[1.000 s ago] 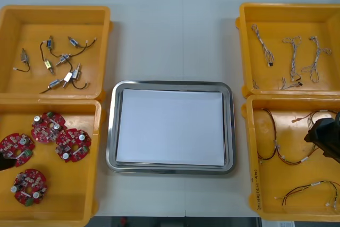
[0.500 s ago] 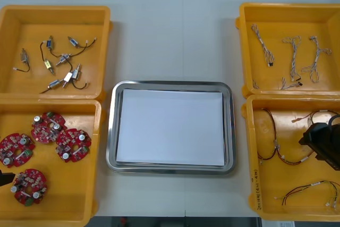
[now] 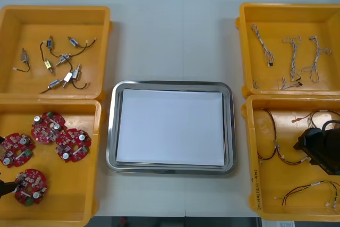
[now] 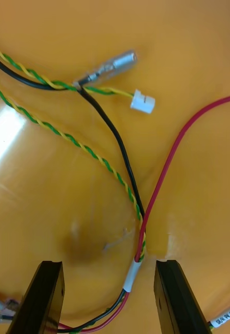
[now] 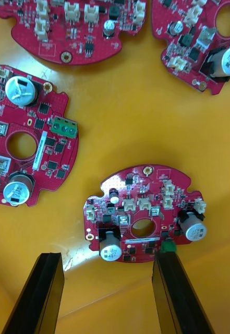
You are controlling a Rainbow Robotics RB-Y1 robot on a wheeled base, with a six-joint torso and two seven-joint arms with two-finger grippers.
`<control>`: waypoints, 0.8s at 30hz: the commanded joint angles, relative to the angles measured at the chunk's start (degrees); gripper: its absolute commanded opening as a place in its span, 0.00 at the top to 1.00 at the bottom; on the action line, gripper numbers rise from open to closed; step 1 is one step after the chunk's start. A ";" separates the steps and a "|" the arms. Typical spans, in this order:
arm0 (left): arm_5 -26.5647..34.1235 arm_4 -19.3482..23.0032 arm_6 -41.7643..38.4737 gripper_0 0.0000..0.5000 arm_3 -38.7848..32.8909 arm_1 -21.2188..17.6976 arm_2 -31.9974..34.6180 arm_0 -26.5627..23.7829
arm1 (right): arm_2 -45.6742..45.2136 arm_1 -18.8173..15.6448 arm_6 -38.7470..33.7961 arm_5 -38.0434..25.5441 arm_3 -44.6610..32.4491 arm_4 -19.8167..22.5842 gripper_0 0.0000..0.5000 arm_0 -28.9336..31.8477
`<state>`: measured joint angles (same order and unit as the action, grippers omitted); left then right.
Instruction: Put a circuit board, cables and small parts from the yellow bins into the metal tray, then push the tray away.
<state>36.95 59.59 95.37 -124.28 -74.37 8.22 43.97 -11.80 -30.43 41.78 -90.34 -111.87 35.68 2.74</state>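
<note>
In the upper left of the front view stands a yellow bin with several small metal parts on its floor. Below it, in the lower left, a second yellow bin holds four round red circuit boards. The left gripper is above this bin, at the left edge of the frame. Its two fingers stand wide apart and hold nothing. In the left wrist view one circuit board lies flat just beyond the fingertips, nearer the right one.

The metal tray is in the middle of the table, white inside, with nothing in it.

In the upper right, a third bin contains thin twisted cables. The lower right bin contains red and yellow cables, and the right gripper is low inside it, near its right side. Its fingers are also spread open and grip nothing. In the right wrist view a red cable, a black cable and a twisted green and yellow one run together into the gap between the fingers.
</note>
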 commanded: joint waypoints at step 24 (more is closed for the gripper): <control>-7.94 -1.40 5.17 0.00 8.35 -4.82 -13.93 -9.69 | 2.75 1.16 -2.85 5.61 -0.46 -2.20 0.00 4.12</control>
<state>29.72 58.71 95.42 -116.30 -76.66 -4.34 36.01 -10.48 -30.00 41.78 -86.00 -111.83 34.30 5.10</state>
